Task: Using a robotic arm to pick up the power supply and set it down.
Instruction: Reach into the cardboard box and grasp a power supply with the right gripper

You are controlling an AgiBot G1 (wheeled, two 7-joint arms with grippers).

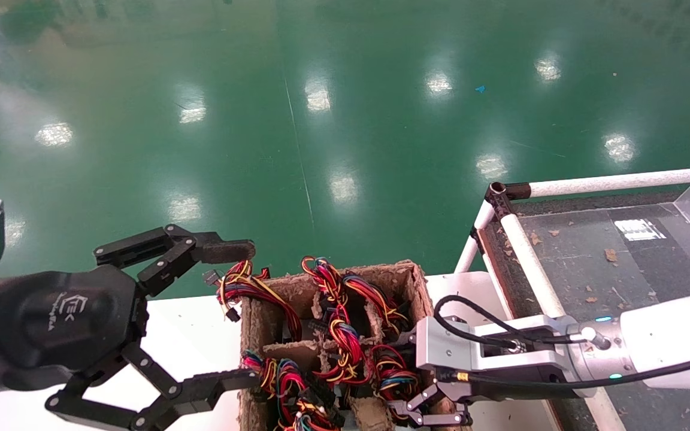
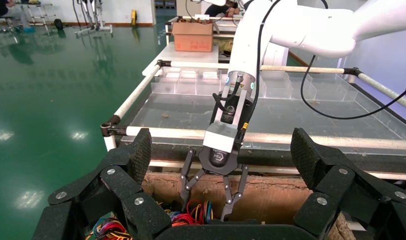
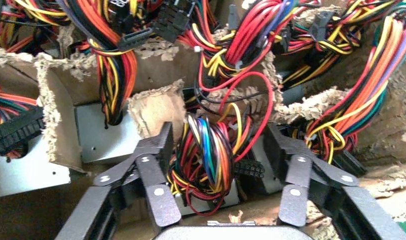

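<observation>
- Power supply sits low in a compartment of the brown pulp carton, at the carton's right side, second from its far edge; only a sliver of its grey metal shows beneath its looped wire bundle of red, yellow, orange and blue.
- Right gripper reaches down into that compartment with its fingers spread apart, one on each side of the wire bundle and not closed on it.
- From the head camera, the right gripper is at the carton's right wall, its silver box wrist and looped black cable just behind.
- Neighbouring compartments hold other grey boxes and more coloured wiring, with torn cardboard dividers between them.
- Left gripper hovers at the carton's left side over the white table, fingers wide apart and holding nothing.
- A tubular rack stands to the right of the carton.
</observation>
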